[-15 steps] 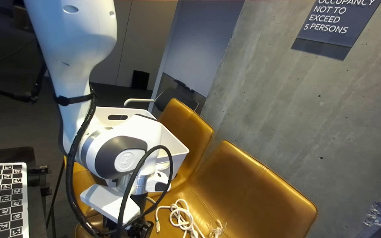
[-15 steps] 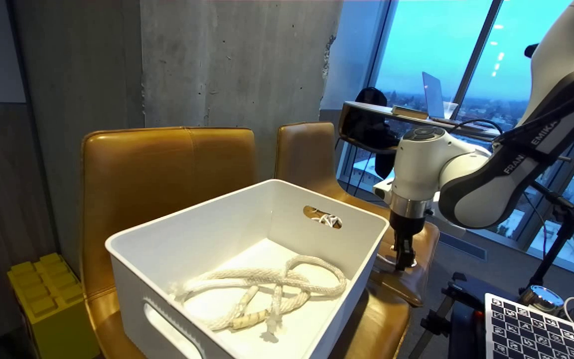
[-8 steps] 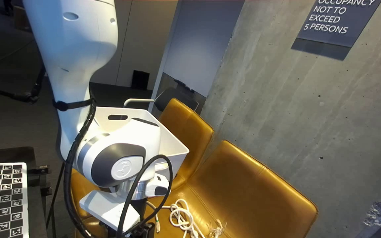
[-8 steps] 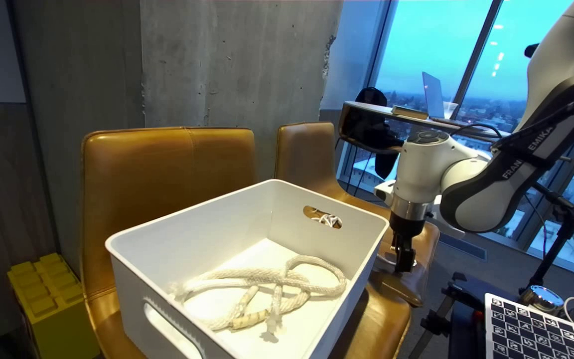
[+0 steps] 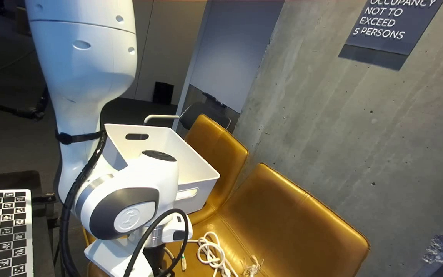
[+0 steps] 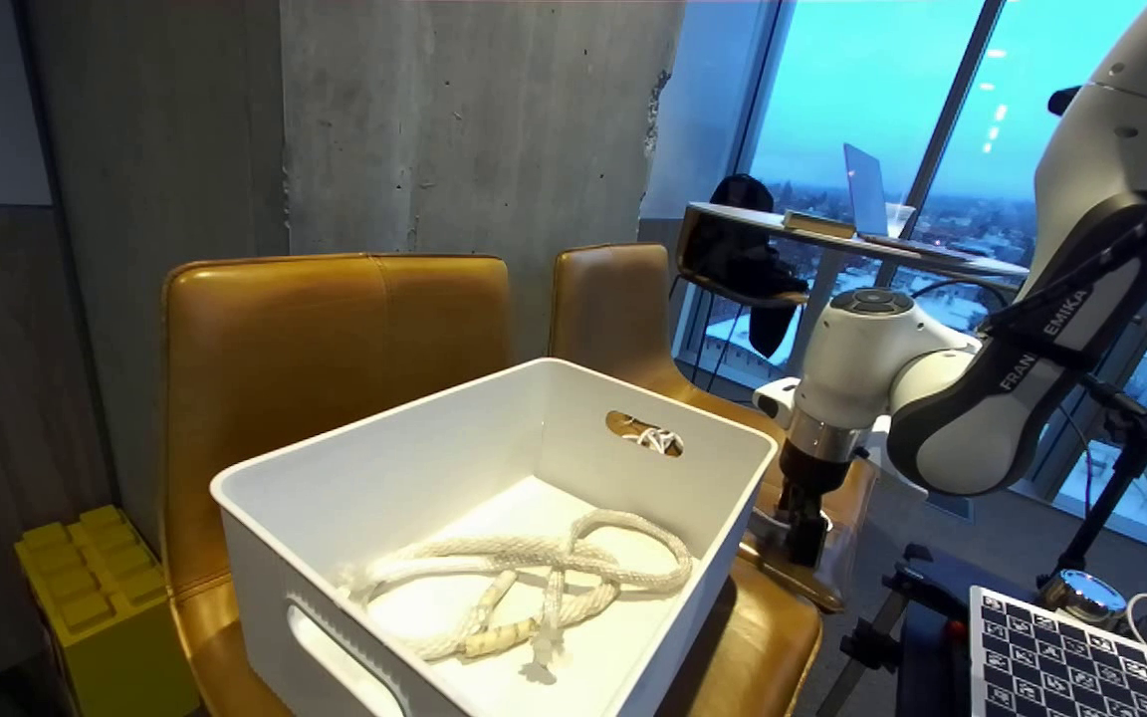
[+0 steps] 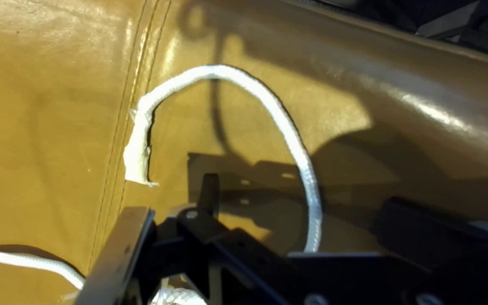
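My gripper [image 6: 802,543] hangs pointing down, low over the seat of a tan leather chair [image 5: 294,223]. In the wrist view the gripper [image 7: 176,203] is dark and partly cut off; the spacing of its fingertips is unclear. A white rope [image 7: 278,110] curves on the seat beneath the gripper, its taped end [image 7: 138,156] lying beside the seam. Part of the rope passes out of sight behind the gripper. The rope's tangled part [image 5: 214,256] lies on the seat in an exterior view, where the gripper is mostly below the frame. No rope is visibly held.
A white bin [image 6: 414,468] stands on the neighbouring chair [image 6: 335,309], with a thick rope [image 6: 633,568] inside; the bin [image 5: 183,161] also shows behind the arm. A marker board [image 6: 1091,647] is on a dark stand. A concrete wall [image 5: 321,115] rises behind the chairs.
The arm has come down and, in an exterior view, shifted left, uncovering more of the bin. The gripper is slightly lower over the seat. The ropes and bin have not moved.
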Robot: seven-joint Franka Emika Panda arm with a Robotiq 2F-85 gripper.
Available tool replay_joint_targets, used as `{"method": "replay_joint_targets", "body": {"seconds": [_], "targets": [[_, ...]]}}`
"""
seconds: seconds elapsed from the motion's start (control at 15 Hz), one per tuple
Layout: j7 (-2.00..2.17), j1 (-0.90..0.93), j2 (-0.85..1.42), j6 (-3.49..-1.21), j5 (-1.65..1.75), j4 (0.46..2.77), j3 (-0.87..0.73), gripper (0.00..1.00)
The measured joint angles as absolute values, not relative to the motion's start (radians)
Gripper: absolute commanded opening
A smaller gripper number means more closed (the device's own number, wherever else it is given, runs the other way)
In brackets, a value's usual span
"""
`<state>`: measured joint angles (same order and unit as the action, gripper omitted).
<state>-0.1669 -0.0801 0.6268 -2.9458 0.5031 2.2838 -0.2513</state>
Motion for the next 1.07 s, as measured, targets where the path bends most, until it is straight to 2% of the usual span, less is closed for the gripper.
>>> {"method": "replay_joint_targets", "body": {"seconds": [0.13,0.47,0.6,1.07], "targets": [[-0.168,-0.08,0.626,-2.947,0.483,2.284,-0.251,0.54],[-0.171,-0.081,0.615,-2.947,0.447,2.278,-0.263,0.13],[-0.171,-0.083,0.616,-2.947,0.439,2.271,-0.269,0.01],[-0.171,-0.084,0.621,-2.947,0.431,2.259,-0.281,0.01]]}}
